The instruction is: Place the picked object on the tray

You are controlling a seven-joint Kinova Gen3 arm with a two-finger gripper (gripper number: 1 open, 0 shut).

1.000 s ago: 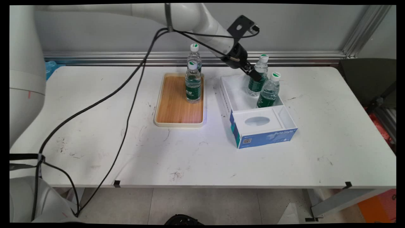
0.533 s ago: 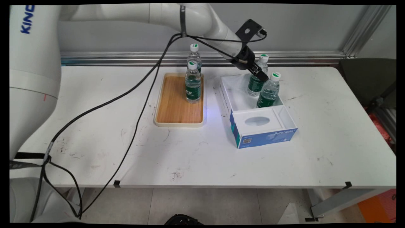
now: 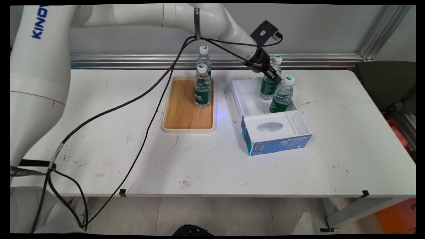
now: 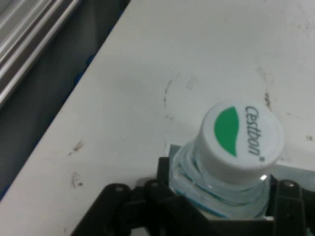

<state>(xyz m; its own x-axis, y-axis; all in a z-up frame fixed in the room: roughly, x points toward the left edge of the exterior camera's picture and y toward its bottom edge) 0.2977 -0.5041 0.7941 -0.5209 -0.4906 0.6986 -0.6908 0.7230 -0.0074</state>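
Desk: We look down on a scuffed white desk (image 3: pixel 99 99) running back to a grey wall, with black cables (image 3: pixel 139 99) trailing across its left half.

Arm: The white arm (image 3: pixel 212 20) reaches in from the upper left and slopes down toward the far right of the desk.

Box: An open white box with blue sides (image 3: pixel 275 144) sits right of centre. Two water bottles stand upright at its far end.

Tray: A wood-lined tray (image 3: pixel 187 129) lies just left of the box, apart from it. One bottle (image 3: pixel 202 91) stands midway along its right side, and another (image 3: pixel 203 56) stands behind it.

Box bottles: The rear bottle (image 3: pixel 267 89) stands against the box's back wall. The front bottle (image 3: pixel 282 96) is just beside it, to its right and nearer to us.

End effector: The end effector (image 3: pixel 275 77) is at the rear bottle's shoulder. In the hand view that bottle sits between the fingers. The end effector is clamped on the bottle.

Cap: The rear bottle's white cap (image 4: pixel 241 140), marked with a green leaf, is on and points toward the hand camera.
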